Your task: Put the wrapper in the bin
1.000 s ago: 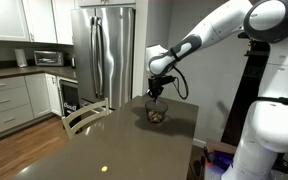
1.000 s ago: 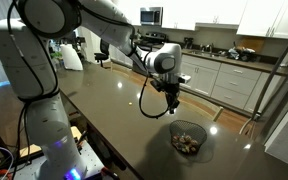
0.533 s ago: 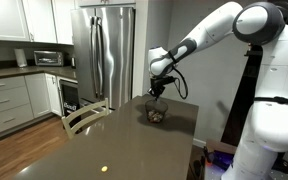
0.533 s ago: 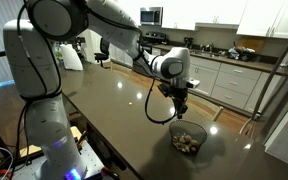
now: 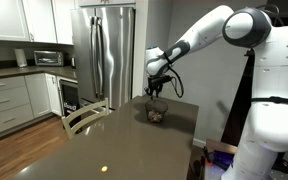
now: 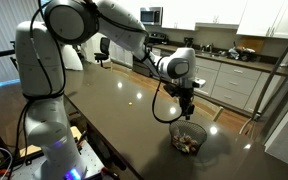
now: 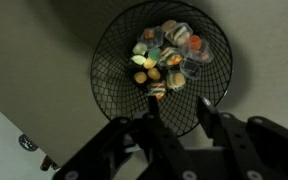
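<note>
Wrist view looks straight down into the small round black wire-mesh bin (image 7: 109,60), whose floor is heaped with yellowish, tan and pale bits. The robot's dark two-fingered gripper (image 7: 179,122) hangs right above the bin's near rim. Its fingers (image 7: 150,125) stand apart with mesh showing through the gap, and nothing is visibly pinched between them, so it reads as open and empty. The tiny crumpled whitish wrapper cannot be singled out: several pale, shiny scraps lie in the heap, and any of them may be it. In both exterior views the gripper (image 5: 156,90) (image 6: 189,108) hovers just over the bin, which stands on the dark glossy tabletop (image 6: 94,110). My judgement is that the drop is likely made and only lifting clear is left. If the scrap clings to a pad, the release is not yet done.
</note>
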`<state>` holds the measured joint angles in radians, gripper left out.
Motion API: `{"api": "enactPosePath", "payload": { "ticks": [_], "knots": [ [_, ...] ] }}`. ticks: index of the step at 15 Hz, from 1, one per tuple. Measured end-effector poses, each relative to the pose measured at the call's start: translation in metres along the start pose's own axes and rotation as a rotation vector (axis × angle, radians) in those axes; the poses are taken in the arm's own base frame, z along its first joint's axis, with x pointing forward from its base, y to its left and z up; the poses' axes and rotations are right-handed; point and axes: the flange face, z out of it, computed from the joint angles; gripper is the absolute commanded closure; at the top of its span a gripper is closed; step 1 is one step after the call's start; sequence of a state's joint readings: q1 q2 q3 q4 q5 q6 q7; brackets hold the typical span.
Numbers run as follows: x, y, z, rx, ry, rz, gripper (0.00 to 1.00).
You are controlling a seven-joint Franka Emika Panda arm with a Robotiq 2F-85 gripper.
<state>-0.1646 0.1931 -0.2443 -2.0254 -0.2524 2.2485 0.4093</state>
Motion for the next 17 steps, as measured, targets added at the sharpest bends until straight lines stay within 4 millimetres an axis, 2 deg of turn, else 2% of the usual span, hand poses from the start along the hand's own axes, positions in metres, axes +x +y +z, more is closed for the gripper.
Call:
{"api": "enactPosePath", "payload": {
  "ticks": [4, 6, 10, 13, 15, 17],
  "knots": [
    [0.0, -0.004, -0.002, 0.001, 0.004, -0.006, 0.01],
    [-0.002, -0.012, -0.008, 0.008, 0.014, -0.02, 0.0],
    [-0.015, -0.039, -0.034, 0.048, 0.06, -0.076, 0.0],
    [-0.035, -0.061, -0.055, 0.103, 0.091, -0.134, 0.0],
    [-0.055, -0.077, -0.069, 0.141, 0.094, -0.193, 0.0],
    [-0.061, -0.082, -0.075, 0.148, 0.099, -0.204, 0.0]
  ]
}}
